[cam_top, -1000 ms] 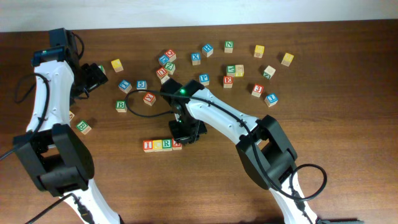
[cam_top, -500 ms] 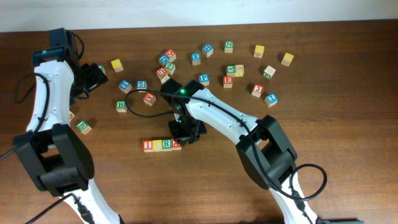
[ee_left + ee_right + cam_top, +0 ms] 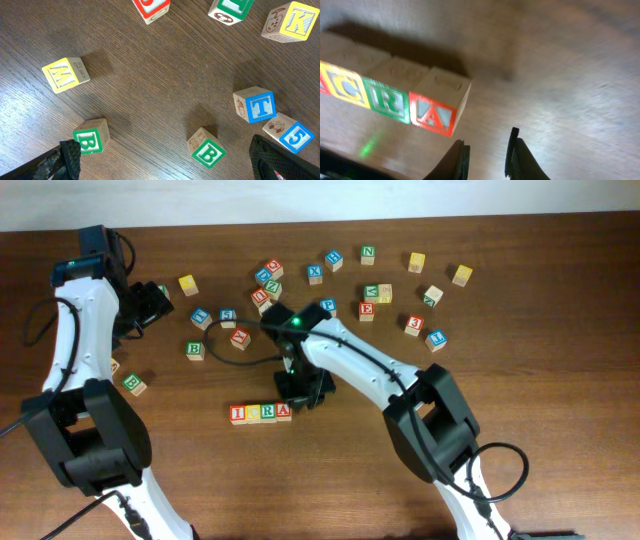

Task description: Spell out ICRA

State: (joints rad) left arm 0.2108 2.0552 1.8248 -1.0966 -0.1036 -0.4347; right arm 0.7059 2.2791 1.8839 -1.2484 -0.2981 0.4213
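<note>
Four wooden cubes stand in a touching row at the table's front middle: red I [image 3: 238,414], yellow C [image 3: 253,413], green R [image 3: 268,412], red A [image 3: 284,411]. The right wrist view shows the C [image 3: 350,87], R [image 3: 387,102] and A [image 3: 432,116] side by side. My right gripper [image 3: 302,391] [image 3: 487,155] hovers just right of the A, its jaws slightly apart, open, with nothing between them and clear of the cube. My left gripper [image 3: 152,304] [image 3: 170,167] hangs wide open at the far left, holding nothing.
Loose letter cubes lie scattered across the back of the table, among them a red E [image 3: 367,310] and a red 3 [image 3: 414,324]. Under the left gripper sit two green B cubes [image 3: 90,139] [image 3: 207,151], a yellow W [image 3: 62,74] and a blue T [image 3: 257,105].
My right gripper has opened a little and let go of the A cube. The left arm has not moved.
</note>
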